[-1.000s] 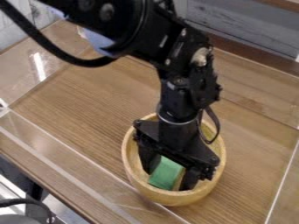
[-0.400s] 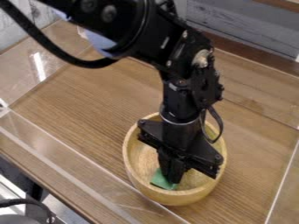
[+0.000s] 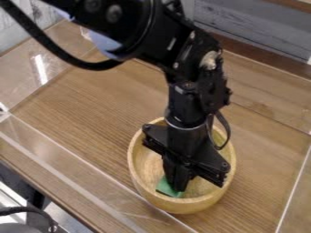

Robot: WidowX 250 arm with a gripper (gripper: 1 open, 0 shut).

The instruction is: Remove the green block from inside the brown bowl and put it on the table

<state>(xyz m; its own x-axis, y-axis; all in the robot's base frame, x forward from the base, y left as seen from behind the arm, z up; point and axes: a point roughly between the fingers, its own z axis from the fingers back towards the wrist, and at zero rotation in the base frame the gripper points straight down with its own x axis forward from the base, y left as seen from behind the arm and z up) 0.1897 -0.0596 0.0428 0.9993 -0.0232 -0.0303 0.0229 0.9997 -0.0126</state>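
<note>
gripper (image 3: 181, 180) clamped on green block (image 3: 168, 188), inside brown bowl (image 3: 195, 206)

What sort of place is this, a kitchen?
Probably a robotics lab test bench: a black robot arm reaches into a wooden bowl holding a green block, on a table fenced by clear plastic walls.

It looked like a robotics lab test cell. A black robot arm (image 3: 145, 41) reached in from 11 o'clock over a wood-grain table (image 3: 85, 109) fenced by clear acrylic walls (image 3: 55, 173). Black cables (image 3: 55, 53) trailed at 10 o'clock, and grey boards (image 3: 261, 23) stood at 1 o'clock.
</note>
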